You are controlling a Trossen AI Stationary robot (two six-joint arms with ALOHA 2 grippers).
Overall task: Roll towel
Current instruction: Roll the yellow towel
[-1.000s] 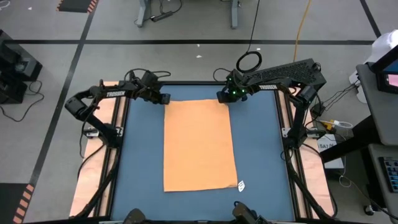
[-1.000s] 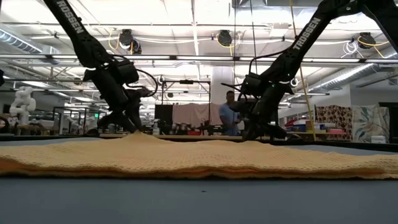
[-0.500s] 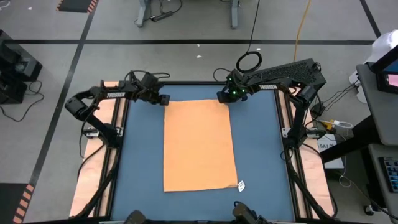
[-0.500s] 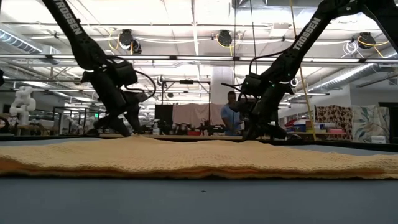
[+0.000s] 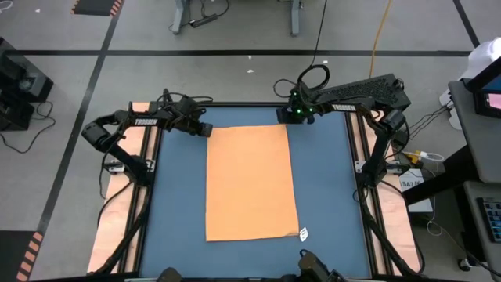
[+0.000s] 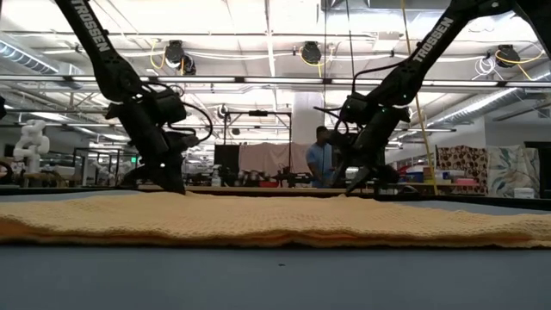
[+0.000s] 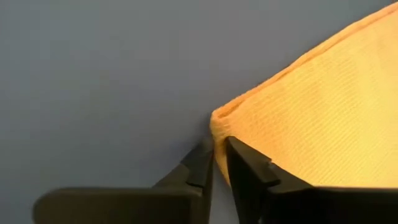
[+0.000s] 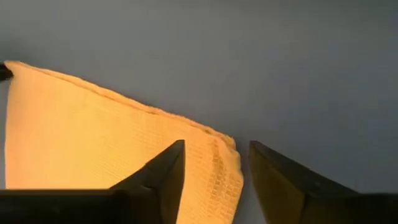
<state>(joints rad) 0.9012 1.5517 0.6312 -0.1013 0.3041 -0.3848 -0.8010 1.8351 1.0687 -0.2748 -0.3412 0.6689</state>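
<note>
Two dark robot arms work the far edge of an orange-yellow towel [image 5: 251, 182] that lies flat and lengthwise down the middle of a blue table [image 5: 329, 196], its small white tag [image 5: 304, 233] at the near right corner. The left gripper [image 7: 219, 154] sits at the far left corner, its fingers drawn narrow with the cloth's edge between them, apparently pinching it. The right gripper [image 8: 214, 163] hangs over the far right corner with its fingers spread wide on either side of the hem, gripping nothing.

The roll appears to be only starting: no turn of cloth shows yet. The next move likely calls for the right fingers to close on their corner, so both arms can lift and fold the far edge toward the near one evenly.

Nothing else lies on the mat. Beyond the table, a person [image 6: 324, 164] stands in the workshop, well apart from the arms.
</note>
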